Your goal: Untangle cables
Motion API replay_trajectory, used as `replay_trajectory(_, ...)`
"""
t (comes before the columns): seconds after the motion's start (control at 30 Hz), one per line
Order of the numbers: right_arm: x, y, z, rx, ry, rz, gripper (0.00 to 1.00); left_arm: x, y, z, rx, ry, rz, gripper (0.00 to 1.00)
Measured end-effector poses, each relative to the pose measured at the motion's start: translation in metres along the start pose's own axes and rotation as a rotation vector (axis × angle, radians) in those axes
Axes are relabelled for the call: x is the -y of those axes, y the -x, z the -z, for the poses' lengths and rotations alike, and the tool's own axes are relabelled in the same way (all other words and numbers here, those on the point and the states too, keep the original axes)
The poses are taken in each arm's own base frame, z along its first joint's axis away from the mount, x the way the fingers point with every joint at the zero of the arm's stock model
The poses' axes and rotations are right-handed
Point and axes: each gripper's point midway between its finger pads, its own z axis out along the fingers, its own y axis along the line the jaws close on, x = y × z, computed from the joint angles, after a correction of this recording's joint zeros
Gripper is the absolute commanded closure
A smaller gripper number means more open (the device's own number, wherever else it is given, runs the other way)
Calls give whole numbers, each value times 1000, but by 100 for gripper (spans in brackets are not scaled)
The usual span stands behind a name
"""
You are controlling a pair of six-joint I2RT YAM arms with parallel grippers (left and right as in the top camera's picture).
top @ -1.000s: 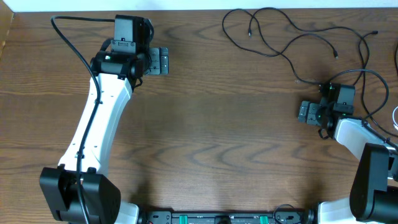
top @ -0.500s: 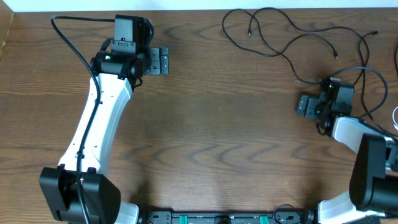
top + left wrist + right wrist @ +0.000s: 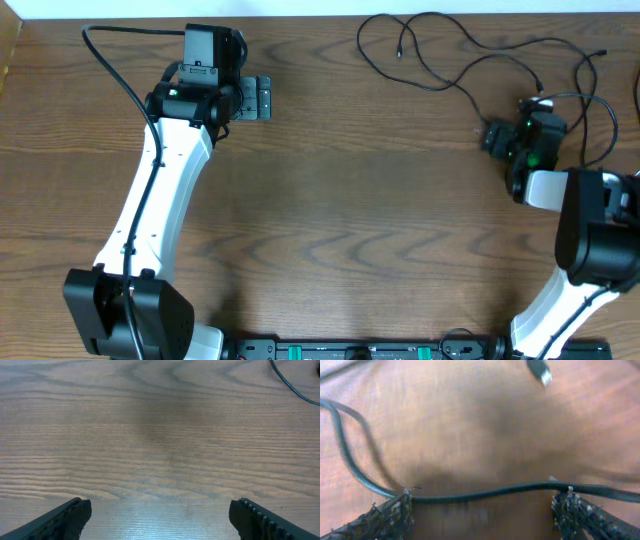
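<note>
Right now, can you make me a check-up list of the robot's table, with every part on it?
Surface: brown wooden table, mostly bare.
Job's things: thin black wires looped at the far right corner; three plugs lie loose.
Clutter: nothing seen.
Tools: left tool open over bare wood; right tool open, one wire running across between its fingers.
Cables: thick black cord on the left arm.
Surroundings: white strip past the far edge.

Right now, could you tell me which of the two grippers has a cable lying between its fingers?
The right gripper: a black cable crosses the gap between its open fingers. The left gripper, also open, has only bare table between its own.
</note>
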Motion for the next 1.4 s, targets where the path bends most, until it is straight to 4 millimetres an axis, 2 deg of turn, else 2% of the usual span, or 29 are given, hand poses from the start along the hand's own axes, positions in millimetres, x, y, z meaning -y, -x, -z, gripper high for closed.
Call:
replay_trajectory(0.2,-17,31,-33,18,72,-41,16,0,0,0,0,0,0,7)
replay_trajectory(0.43,-40,63,-62,-1,131,-68,16,0,0,0,0,0,0,7)
replay_trajectory(0.67,-52,82,-83,-33,161,-89,14,0,0,0,0,0,0,7)
replay_trajectory(0.83,-57,87,-85,-60,189,-101,13,0,0,0,0,0,0,7)
replay_trajectory(1.0,-68,90,-81,-121,291,-125,2,0,0,0,0,0,0,7)
replay_trajectory(1.2,-85,87,-66,-225,386,-119,1,0,0,0,0,0,0,7)
replay_trajectory(1.4,-87,80,-42,-311,375,-102,1,0,0,0,0,0,0,7)
